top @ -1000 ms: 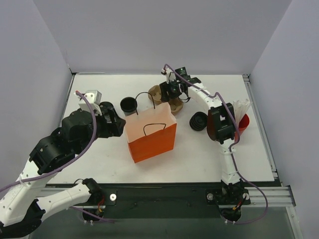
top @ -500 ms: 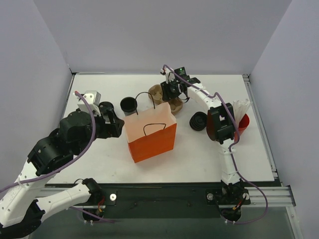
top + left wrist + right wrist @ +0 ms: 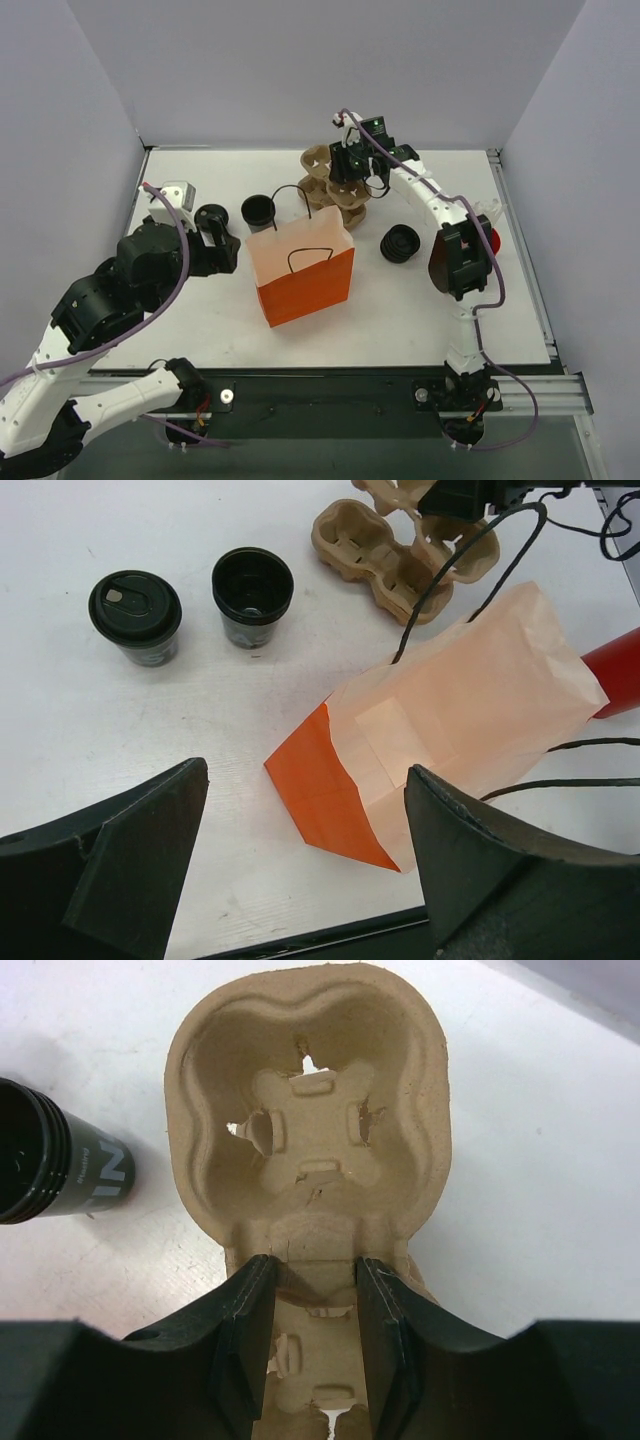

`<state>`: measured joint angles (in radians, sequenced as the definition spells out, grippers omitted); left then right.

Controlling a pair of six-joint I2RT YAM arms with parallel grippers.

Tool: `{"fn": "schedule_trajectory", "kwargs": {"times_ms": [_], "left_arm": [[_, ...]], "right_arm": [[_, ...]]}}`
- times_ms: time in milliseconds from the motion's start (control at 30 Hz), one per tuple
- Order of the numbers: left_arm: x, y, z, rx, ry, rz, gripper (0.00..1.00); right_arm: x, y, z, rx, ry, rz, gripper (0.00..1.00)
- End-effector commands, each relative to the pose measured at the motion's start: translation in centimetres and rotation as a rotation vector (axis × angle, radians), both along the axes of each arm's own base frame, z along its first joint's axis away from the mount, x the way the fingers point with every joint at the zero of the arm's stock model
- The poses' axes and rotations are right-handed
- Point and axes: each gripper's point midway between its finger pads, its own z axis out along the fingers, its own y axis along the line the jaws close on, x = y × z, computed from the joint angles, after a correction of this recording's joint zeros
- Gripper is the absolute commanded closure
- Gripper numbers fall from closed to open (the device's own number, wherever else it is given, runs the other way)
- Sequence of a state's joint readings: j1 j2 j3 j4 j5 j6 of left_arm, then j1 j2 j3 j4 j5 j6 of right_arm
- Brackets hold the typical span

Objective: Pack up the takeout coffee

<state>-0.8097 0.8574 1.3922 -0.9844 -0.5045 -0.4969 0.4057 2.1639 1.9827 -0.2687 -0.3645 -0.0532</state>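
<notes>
The takeout coffee, a small black cup with a black lid, stands at the left of the table and shows in the left wrist view. The orange bag stands open in the middle and also shows from the left wrist. My left gripper is open and empty, just near of the lidded cup and left of the bag. My right gripper is shut on a brown cardboard cup carrier, pinching its middle rib and holding it tilted above the table behind the bag.
A black cup with no lid stands between the lidded cup and the bag's back corner. A stack of loose black lids lies right of the bag. A red object sits at the right edge.
My right gripper has lifted the cardboard carrier off the table. My left gripper has drawn back a little to the left.
</notes>
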Motion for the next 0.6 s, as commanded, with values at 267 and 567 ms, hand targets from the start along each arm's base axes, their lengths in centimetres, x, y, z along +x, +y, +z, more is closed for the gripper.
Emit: {"fn": "schedule_trajectory", "kwargs": {"times_ms": [267, 567], "left_arm": [[1.5, -0.3, 0.9, -0.102, 0.027, 0.135, 0.2], [1.0, -2.2, -5.8, -0.13, 0.244, 0.19, 0.29]], "right_arm": [[-0.6, -6.8, 14.5, 0.124, -0.201, -0.236, 0.74], [-9.2, -5.3, 25.4, 0.282, -0.36, -0.024, 0.73]]}}
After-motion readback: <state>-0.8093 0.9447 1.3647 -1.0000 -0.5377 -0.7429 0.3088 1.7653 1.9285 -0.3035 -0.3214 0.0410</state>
